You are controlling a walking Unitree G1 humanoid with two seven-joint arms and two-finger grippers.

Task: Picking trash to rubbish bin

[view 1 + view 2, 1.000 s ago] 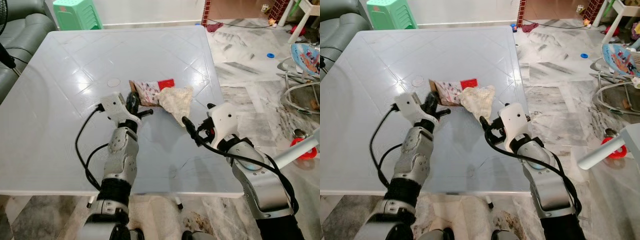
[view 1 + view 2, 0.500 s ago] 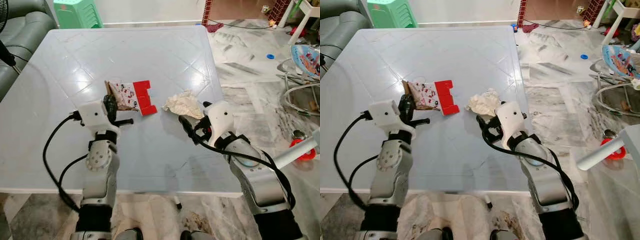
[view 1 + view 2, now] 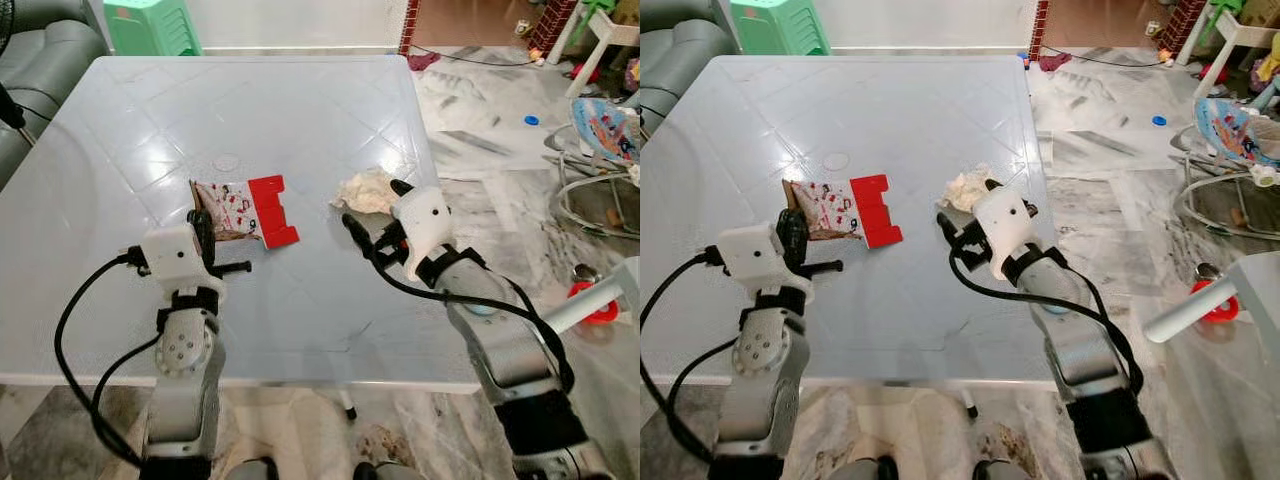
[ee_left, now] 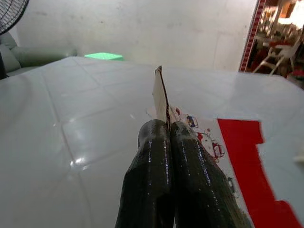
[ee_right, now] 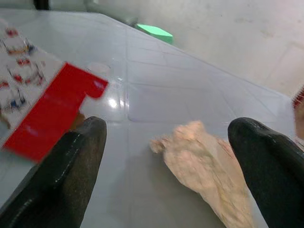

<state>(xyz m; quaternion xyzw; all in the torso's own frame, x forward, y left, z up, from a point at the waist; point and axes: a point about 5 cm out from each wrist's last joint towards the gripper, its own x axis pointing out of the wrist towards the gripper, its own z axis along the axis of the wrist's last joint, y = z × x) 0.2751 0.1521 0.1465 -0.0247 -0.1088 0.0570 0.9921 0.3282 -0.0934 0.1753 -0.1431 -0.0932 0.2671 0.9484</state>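
A flattened red and white printed carton lies on the white table. My left gripper is shut on the carton's upturned brown flap, and its fingers press together on that edge. A crumpled beige paper wad lies to the right of the carton, near the table's right edge. My right gripper is open just in front of the wad. In the right wrist view the wad sits between the spread fingers, closer to one of them.
A green plastic stool stands beyond the table's far left corner, and a grey sofa is on the left. On the marble floor to the right are a baby bouncer, a red item and a white tube.
My left gripper has pulled the carton left, away from the paper wad that lay on it. My right gripper has moved forward to the wad.
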